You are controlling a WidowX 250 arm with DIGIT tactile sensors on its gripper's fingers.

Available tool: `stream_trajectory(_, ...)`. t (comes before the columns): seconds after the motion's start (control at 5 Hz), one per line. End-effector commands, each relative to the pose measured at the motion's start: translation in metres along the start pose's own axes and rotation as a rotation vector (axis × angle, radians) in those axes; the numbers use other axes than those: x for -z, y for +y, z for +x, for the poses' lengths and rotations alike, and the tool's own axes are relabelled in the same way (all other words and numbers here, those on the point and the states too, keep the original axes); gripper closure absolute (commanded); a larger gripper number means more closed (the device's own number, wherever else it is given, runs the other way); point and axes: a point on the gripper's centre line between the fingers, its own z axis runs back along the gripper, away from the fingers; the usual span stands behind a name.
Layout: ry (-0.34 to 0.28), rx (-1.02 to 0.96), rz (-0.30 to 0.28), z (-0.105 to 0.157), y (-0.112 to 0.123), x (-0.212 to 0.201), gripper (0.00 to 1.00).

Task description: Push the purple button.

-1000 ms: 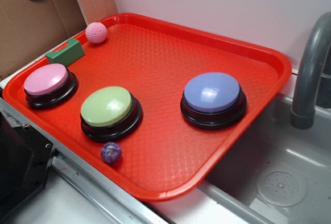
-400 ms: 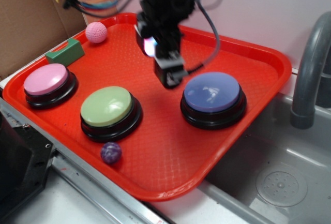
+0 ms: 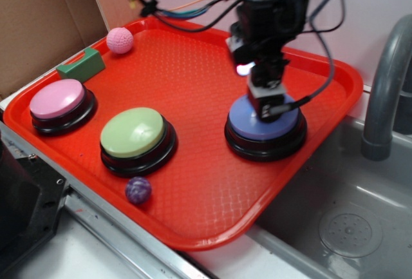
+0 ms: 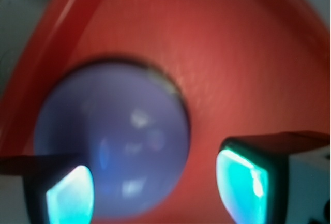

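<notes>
Exterior view: gripper [image 3: 269, 108] seen directly above purple button [image 3: 265, 126], tip at or just over dome; contact cannot be told. Button set on right part of red tray [image 3: 193, 66], near its right rim; open tray floor seen to left, then green button [image 3: 134, 133]. No writing legible.

Wrist view: fingers [image 4: 70, 195] spread apart, nothing held; purple button [image 4: 114, 141] seen below, mostly toward left finger, blurred.

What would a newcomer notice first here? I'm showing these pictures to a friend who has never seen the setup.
The black robot arm, its gripper down over the purple button at the right of the red tray. Next, the green button and pink button at the tray's left. In the wrist view, the fingers stand apart, glowing turquoise, with the purple dome between them.
</notes>
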Motion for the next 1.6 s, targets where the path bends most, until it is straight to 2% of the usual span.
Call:
stream_trajectory(0.0,-0.071,-0.012,-0.043,-0.002,0.002,-0.001,0.00)
stream_trajectory(0.2,-0.015,-0.069,-0.068,-0.018,-0.012,-0.003,0.00)
stream_trajectory(0.4,-0.009,-0.116,-0.109,-0.028,-0.018,0.000,0.00)
stream_trajectory(0.6,-0.035,-0.077,-0.069,-0.028,-0.009,-0.019,0.00)
stream_trajectory(0.8,-0.089,-0.040,-0.011,-0.036,0.003,-0.052,0.00)
stream_trajectory(1.0,-0.167,-0.063,-0.028,-0.049,0.006,-0.066,0.00)
stream_trajectory(1.2,-0.201,-0.069,-0.057,-0.055,0.005,-0.066,0.00)
stream_trajectory(1.4,-0.181,-0.047,-0.065,-0.056,0.006,-0.069,0.00)
